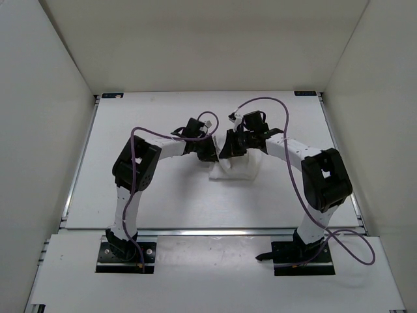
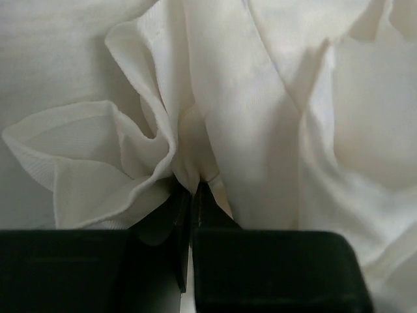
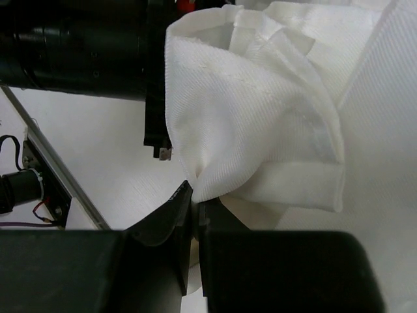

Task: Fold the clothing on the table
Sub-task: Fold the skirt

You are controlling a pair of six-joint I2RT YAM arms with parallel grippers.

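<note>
Clothing [image 1: 236, 168] bunched mid-surface [image 1: 163, 195], just ahead of both jaws. Left jaws clamped on a gathered fold, right jaws clamped on a hemmed edge. Bunch sits nearer right arm, jaws close together.

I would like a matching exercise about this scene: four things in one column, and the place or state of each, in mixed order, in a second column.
Things:
1. soft white fabric clothing
2. black left end effector
3. thin purple cable
4. silver metal rail

Places or states:
A. lies along the near edge of the flat white table
B. bunched up in a wrinkled heap
C. shut on a fabric fold
D. arches in a tall loop

Pairs: 1-B, 2-C, 3-D, 4-A
</note>
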